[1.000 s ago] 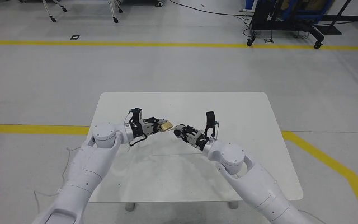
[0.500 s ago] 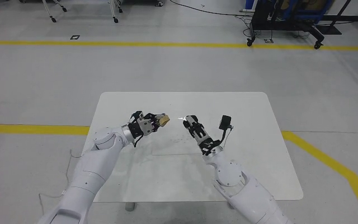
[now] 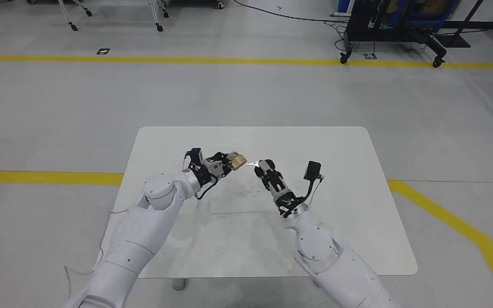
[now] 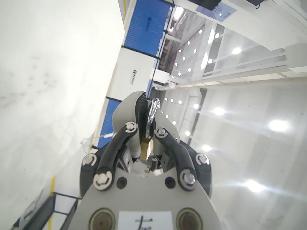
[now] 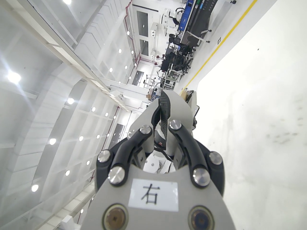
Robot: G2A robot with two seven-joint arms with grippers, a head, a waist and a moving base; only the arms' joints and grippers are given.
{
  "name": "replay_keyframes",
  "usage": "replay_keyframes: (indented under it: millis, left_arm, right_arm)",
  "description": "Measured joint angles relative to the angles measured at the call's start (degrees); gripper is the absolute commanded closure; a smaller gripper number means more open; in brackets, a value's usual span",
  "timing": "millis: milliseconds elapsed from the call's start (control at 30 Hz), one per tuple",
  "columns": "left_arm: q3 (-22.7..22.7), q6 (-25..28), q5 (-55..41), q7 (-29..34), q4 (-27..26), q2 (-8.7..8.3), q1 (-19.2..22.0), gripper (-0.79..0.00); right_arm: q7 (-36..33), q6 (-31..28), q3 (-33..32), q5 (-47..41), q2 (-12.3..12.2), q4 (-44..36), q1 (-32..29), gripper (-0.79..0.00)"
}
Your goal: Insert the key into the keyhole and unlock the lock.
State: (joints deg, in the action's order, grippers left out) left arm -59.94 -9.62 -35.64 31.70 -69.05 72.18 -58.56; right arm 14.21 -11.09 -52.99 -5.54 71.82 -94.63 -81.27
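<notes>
My left gripper (image 3: 231, 162) holds a small brass padlock (image 3: 238, 161) above the middle of the white table. In the left wrist view the fingers (image 4: 129, 111) are shut on the padlock's brass body (image 4: 146, 148), with the silver shackle (image 4: 153, 110) sticking out between the tips. My right gripper (image 3: 260, 167) sits close to the right of the lock and is shut on a small silver key (image 3: 252, 164) that points at the padlock. In the right wrist view the pads (image 5: 165, 106) press together and hide the key. The brass padlock (image 5: 183, 94) shows just past them.
The white table (image 3: 339, 146) lies beneath both arms with nothing else on it. Yellow floor lines (image 3: 231, 60) run behind and beside it. A dark wheeled rack (image 3: 393, 31) stands far back right.
My left gripper has carried the padlock right and a little farther back, closing on the key. My right arm swung its wrist round a second ago and is still moving.
</notes>
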Motion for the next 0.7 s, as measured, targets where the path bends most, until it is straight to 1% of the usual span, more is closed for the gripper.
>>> replay_keyframes:
  millis: [67, 133, 200, 233, 367, 567, 633, 700]
  left_arm:
    - [1.24, -1.0, 1.72, -5.68, -2.28, 0.48, 0.02, 0.0]
    - [2.86, -3.71, 3.41, -9.22, -3.86, 0.84, 0.41, 0.0]
    - [3.43, -5.62, 3.79, -9.01, -4.19, 0.92, 0.6, 0.0]
    - [3.39, -5.29, 3.78, -8.62, -4.16, 0.9, 0.61, 0.0]
    - [3.31, -4.66, 3.71, -8.5, -4.1, 0.89, 0.59, 0.0]
    - [3.07, -4.4, 3.4, -8.84, -3.93, 0.92, 0.3, 0.0]
    - [2.08, -1.93, 0.63, -10.49, -3.05, 1.16, -1.36, 0.0]
    - [1.62, -0.27, -3.34, -9.84, -2.85, 1.43, -2.09, 0.0]
  right_arm:
    - [5.53, -1.8, -0.05, 1.29, 0.43, 0.25, -1.59, 0.0]
    - [12.37, -0.78, 0.62, 2.41, 1.12, 0.15, -2.87, 0.0]
    - [17.49, 1.56, 1.38, 3.16, 1.69, -0.08, -3.24, 0.0]
    - [19.52, 2.4, 1.55, 3.39, 1.8, -0.11, -3.24, 0.0]
    - [18.31, 1.95, 1.51, 3.34, 1.77, -0.1, -3.2, 0.0]
    - [18.3, 1.96, 1.51, 3.33, 1.77, -0.09, -3.2, 0.0]
    - [18.1, 2.1, 1.53, 3.34, 1.79, -0.09, -3.18, 0.0]
    - [17.72, 3.09, 1.6, 3.72, 2.04, 0.01, -2.85, 0.0]
